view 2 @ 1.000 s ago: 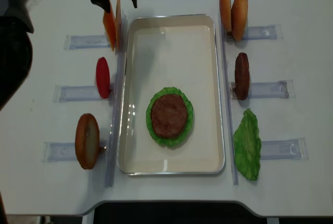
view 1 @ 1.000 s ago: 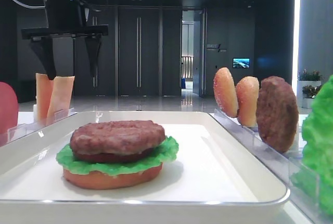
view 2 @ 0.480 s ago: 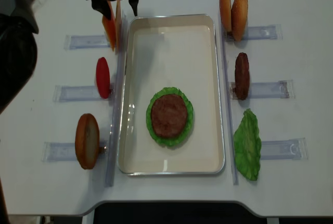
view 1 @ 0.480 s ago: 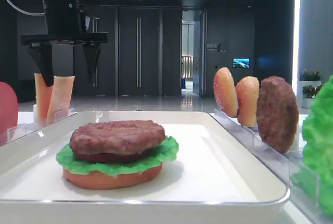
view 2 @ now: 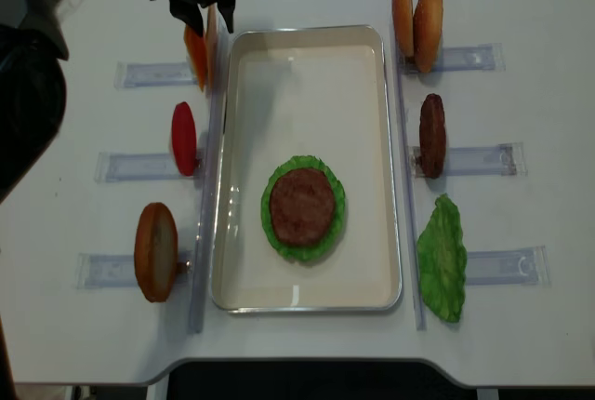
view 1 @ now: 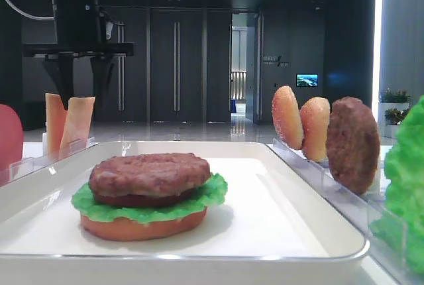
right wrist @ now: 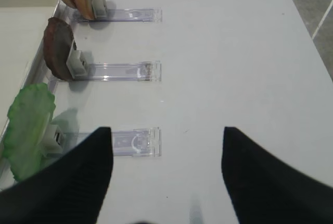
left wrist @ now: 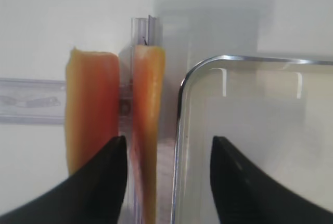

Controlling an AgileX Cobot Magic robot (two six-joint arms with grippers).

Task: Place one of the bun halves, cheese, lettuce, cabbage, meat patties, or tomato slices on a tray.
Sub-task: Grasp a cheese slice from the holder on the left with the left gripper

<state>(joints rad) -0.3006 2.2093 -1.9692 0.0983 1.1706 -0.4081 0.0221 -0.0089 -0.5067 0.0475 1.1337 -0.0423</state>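
Cheese point(left wrist: 148, 130), two upright slices, left gripper point(left wrist: 167, 182) straddling one, grasp unclear, right gripper point(right wrist: 166, 177) partly open.

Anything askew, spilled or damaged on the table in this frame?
Nothing stands out. The tray sits square between the racks, the stacked patty and lettuce lie toward the tray's front, and every rack piece stands upright in its slot. The lettuce leaf at right droops across its rack, as a floppy leaf would.
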